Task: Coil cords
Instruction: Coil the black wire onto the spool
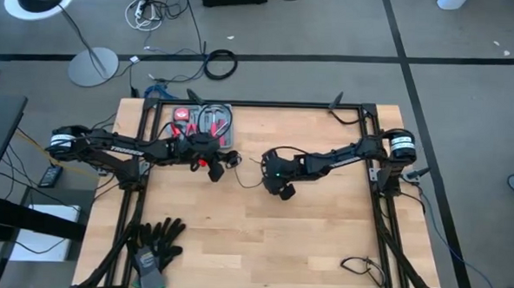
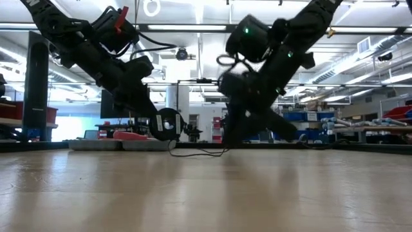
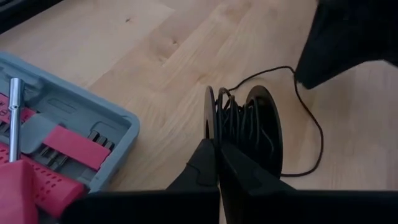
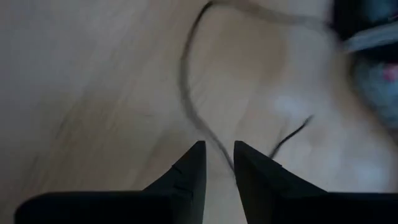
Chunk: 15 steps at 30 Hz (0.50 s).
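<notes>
The step in hand looks like feeding loose wire onto a spool, and doing it well probably means keeping the spool steady while the free strand is led in with light tension, so the turns lie side by side between the two discs rather than slipping over a rim.

The left gripper (image 3: 216, 163) has its two dark fingers pressed together on the edge of the small black round spool (image 3: 239, 127), which it holds above the table near the grey plastic tool case with red inserts (image 3: 81, 140) at the far side of the pale wooden table (image 1: 261, 240). Several turns of the very thin black cord (image 3: 311, 118) already sit between the discs; the rest runs off the spool away from the tool case, lying in a loose curve on the wood toward the right arm.

The right gripper (image 4: 219, 163) hovers low over that slack, farther from the tool case than the spool. Its fingers stand slightly apart, with the strand passing between the tips; whether they actually pinch it cannot be told.
</notes>
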Available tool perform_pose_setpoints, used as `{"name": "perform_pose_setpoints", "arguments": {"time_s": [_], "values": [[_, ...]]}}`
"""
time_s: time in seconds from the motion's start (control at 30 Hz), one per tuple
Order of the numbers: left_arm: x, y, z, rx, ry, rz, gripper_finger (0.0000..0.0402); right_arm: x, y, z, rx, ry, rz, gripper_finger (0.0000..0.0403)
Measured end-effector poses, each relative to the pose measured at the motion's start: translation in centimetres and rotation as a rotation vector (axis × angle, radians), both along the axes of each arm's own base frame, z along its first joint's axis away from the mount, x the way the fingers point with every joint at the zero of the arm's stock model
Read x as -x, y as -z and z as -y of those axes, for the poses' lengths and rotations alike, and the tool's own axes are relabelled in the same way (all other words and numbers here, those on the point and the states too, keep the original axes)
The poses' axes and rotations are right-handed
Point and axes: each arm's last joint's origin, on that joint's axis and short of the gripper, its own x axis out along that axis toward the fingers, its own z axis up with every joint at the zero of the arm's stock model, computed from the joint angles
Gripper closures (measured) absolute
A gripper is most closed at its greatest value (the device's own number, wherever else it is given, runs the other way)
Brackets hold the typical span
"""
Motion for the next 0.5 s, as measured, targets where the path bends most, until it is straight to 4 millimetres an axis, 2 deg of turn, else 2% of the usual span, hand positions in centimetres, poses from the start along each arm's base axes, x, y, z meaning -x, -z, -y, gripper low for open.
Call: {"name": "perform_pose_setpoints", "arguments": {"time_s": [0.13, 0.3, 0.4, 0.5], "values": [[0.0, 0.0, 0.0, 0.009, 0.008, 0.008, 0.0401, -0.2, 1.6, 0.2, 0.007, 0.009, -0.039, 0.0330], [0.0, 0.0, 0.0, 0.012, 0.006, 0.009, 0.0401, -0.3, 2.0, -0.3, 0.069, 0.086, -0.034, 0.0360], [-0.1, -0.1, 0.0, 0.024, -0.004, 0.017, 0.0401, -0.2, 1.9, -0.7, 0.027, 0.121, -0.014, 0.0394], [-0.2, -0.3, -0.1, 0.032, -0.042, 0.059, 0.0401, -0.5, 1.7, -1.0, -0.077, 0.156, 0.038, 0.0395]]}}
